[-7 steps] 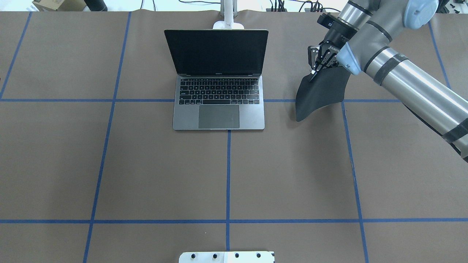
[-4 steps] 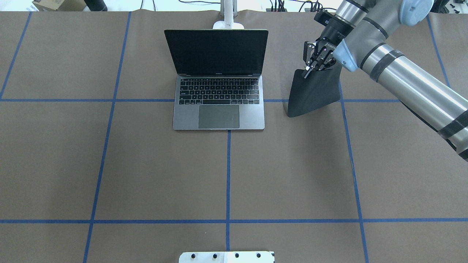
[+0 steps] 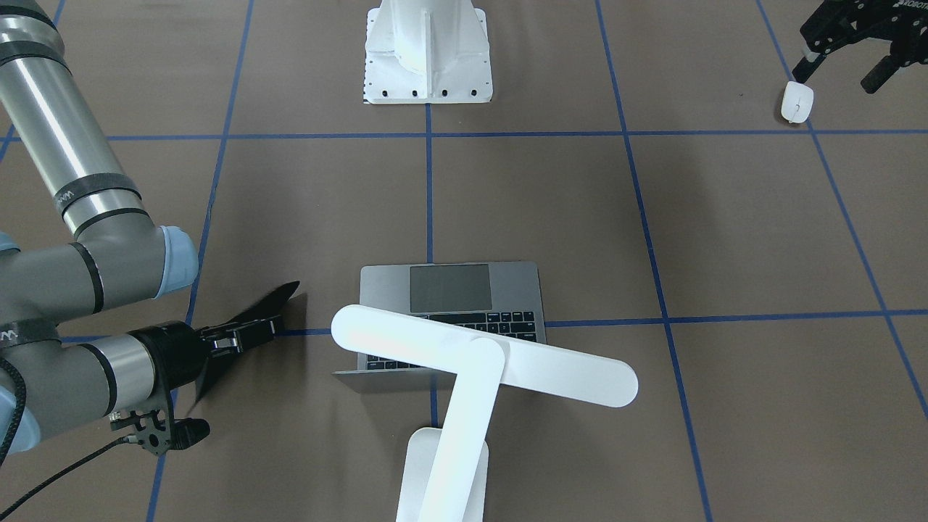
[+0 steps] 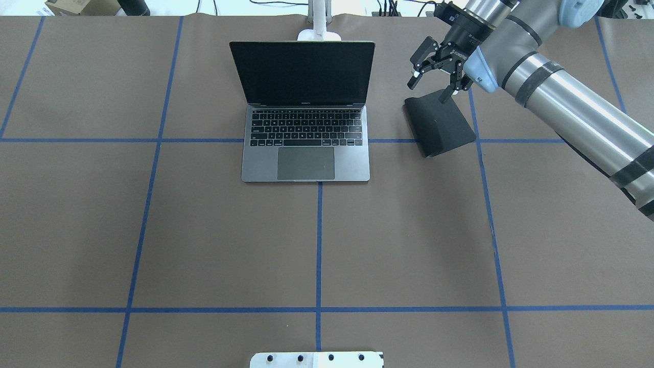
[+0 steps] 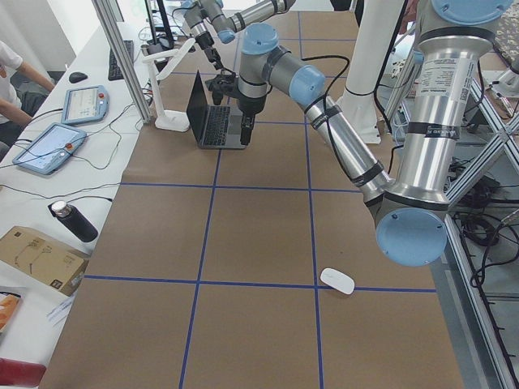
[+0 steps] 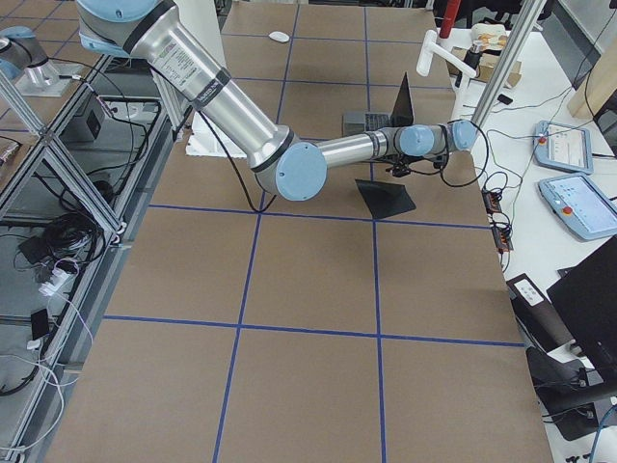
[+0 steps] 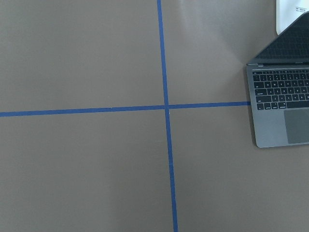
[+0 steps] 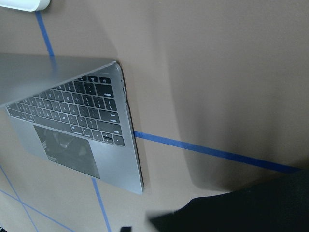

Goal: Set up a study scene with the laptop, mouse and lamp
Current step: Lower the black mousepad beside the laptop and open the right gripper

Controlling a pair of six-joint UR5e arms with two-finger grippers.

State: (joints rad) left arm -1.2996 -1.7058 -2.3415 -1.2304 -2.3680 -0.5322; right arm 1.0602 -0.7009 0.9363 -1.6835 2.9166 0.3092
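R hand (image 4: pixel 431 84) released, fingers spread, grasping nothing, over far edge of black mat (image 4: pixel 442 128); contact unclear. Mat is falling just beside laptop (image 4: pixel 305 158) on robot's R side, still tilted in the air. L hand (image 3: pixel 841 69) also spread, empty, high above counter near mouse (image 3: pixel 796 101), well apart from laptop. Lamp (image 3: pixel 482 355) stands behind laptop lid. All but mat on counter (image 4: pixel 204 245).

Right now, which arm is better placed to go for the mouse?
Probably left. The mouse lies on the robot's left side, where the left end effector hangs open and empty; the right end effector is beyond the laptop, over the mat.
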